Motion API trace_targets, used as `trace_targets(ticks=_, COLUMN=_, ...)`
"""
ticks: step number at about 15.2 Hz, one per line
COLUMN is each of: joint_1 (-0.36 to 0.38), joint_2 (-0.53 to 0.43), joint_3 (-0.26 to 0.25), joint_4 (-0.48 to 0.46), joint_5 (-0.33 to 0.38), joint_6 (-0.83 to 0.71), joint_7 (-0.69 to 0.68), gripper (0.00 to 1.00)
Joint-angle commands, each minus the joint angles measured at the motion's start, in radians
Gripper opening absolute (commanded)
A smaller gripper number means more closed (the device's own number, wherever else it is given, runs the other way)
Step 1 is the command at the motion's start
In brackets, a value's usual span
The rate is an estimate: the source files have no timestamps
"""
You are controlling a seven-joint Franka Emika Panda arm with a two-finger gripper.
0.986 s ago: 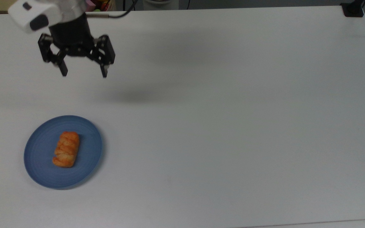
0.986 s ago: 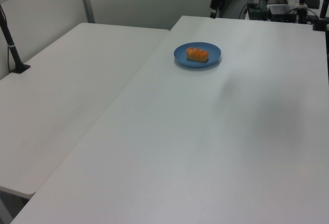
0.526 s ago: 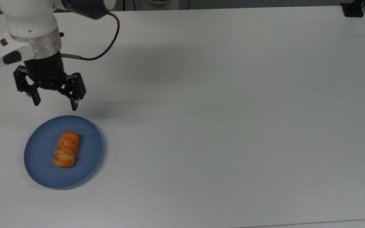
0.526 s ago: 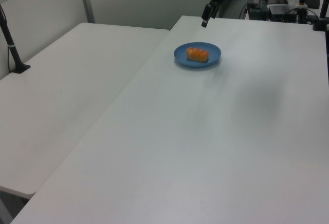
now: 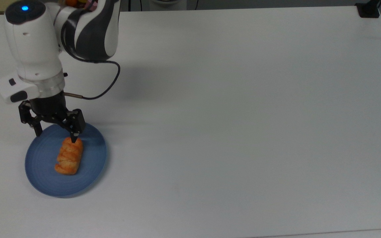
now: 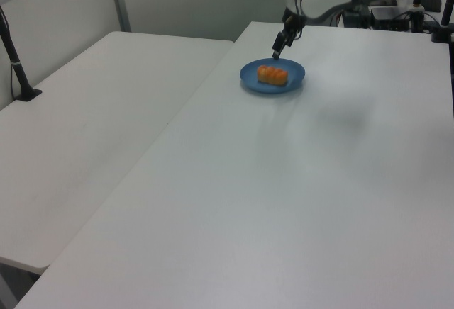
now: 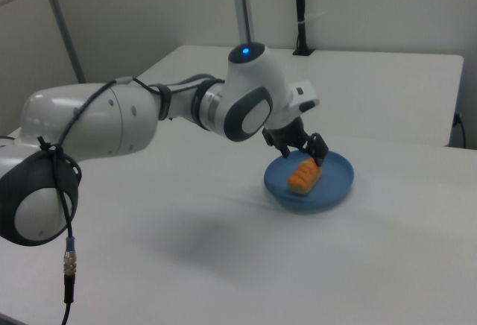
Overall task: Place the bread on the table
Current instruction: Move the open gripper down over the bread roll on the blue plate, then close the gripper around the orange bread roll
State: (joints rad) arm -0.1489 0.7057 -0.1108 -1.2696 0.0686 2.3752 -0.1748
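The bread lies on the blue plate, lengthwise and a little off centre, with the plate resting on the white table near the top view's left edge. The gripper hangs over the plate's far rim with its two black fingers spread wide apart, nothing between them. In the top view one fingertip overlaps the upper end of the bread, though whether it actually touches the crust or sits just above it cannot be told; the other fingertip is over the plate's edge toward the top view's left. The right view shows the gripper below the arm's white wrist, with both fingers visible there, one of them close above the bread. In the left view the gripper is small and dark against the background, and its fingers blur together just above the plate. A black cable loops from the wrist across the tabletop. The arm's upper links are cut off at the top view's upper edge.
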Motion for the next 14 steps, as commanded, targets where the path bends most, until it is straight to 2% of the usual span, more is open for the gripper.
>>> trace_targets(ticks=1, joint_1=0.003, joint_2=0.058, joint_3=0.0, joint_4=0.026, joint_5=-0.006, joint_6=0.061, joint_7=0.105, gripper=1.0)
trace_targets(ticks=5, joint_1=0.003, joint_2=0.098, joint_3=0.01, joint_4=0.026, joint_5=-0.006, joint_6=0.14, joint_7=0.144, gripper=1.0)
trace_targets(ticks=11, joint_1=0.012, joint_2=0.118, joint_3=0.013, joint_4=0.015, joint_5=-0.013, joint_6=0.176, joint_7=0.149, gripper=1.0)
trace_targets(ticks=13, joint_1=0.012, joint_2=0.118, joint_3=0.016, joint_4=0.013, joint_5=-0.013, joint_6=0.176, joint_7=0.149, gripper=0.89)
trace_targets(ticks=14, joint_1=0.014, joint_2=0.118, joint_3=0.016, joint_4=0.012, joint_5=-0.013, joint_6=0.176, joint_7=0.149, gripper=0.79)
